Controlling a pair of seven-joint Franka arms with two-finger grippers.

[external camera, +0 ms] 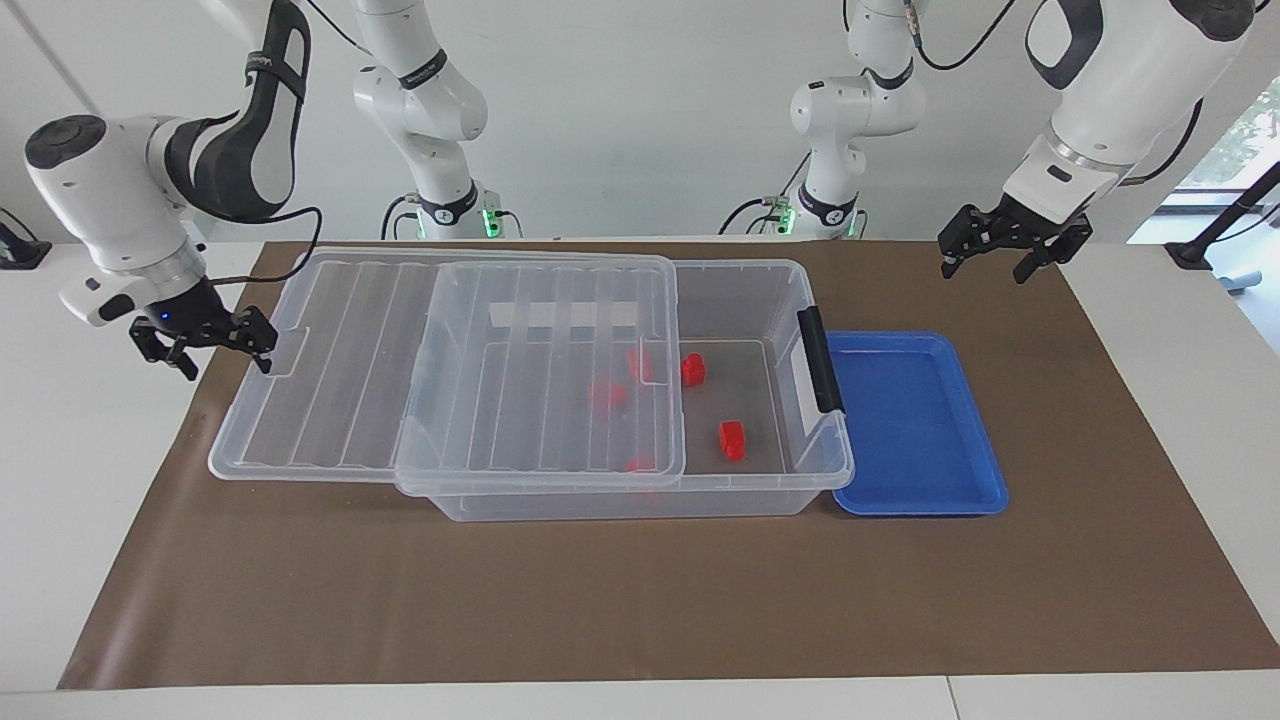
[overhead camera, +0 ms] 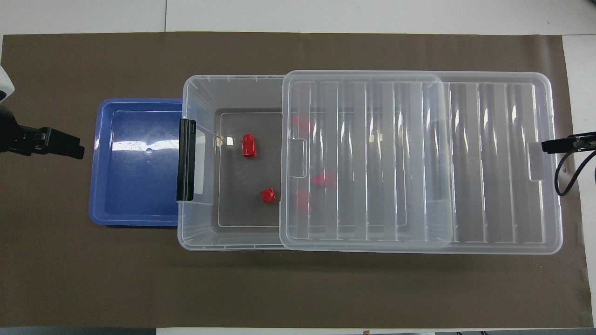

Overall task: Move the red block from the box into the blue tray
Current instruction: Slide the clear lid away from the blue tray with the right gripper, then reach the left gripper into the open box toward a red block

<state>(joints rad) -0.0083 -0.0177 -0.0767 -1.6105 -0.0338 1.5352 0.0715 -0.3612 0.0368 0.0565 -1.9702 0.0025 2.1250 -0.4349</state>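
The red block (overhead camera: 248, 145) lies uncovered on the floor of the box (overhead camera: 200, 232), toward the left hand's end, with a second red block (overhead camera: 267, 195) beside it, nearer the robots. Three more red blocks show only dimly through the lid (overhead camera: 489, 163). The lid rests on the box rim, shifted toward the right hand's end so that it overhangs there and leaves the box's other end uncovered. The right hand (external camera: 206, 342) sits at the lid's overhanging end, its spread fingers at the small tab on the lid's edge; whether they pinch the tab I cannot tell. The left hand (external camera: 1005, 252) hangs open and empty over the brown mat (external camera: 640, 600) on the counter (external camera: 1180, 330), above the middle of the mat's end, past the blue tray (external camera: 915, 505), waiting. The blue tray lies on the mat between the left hand and the box, touching the box's end with the dark clip handle (external camera: 820, 360).
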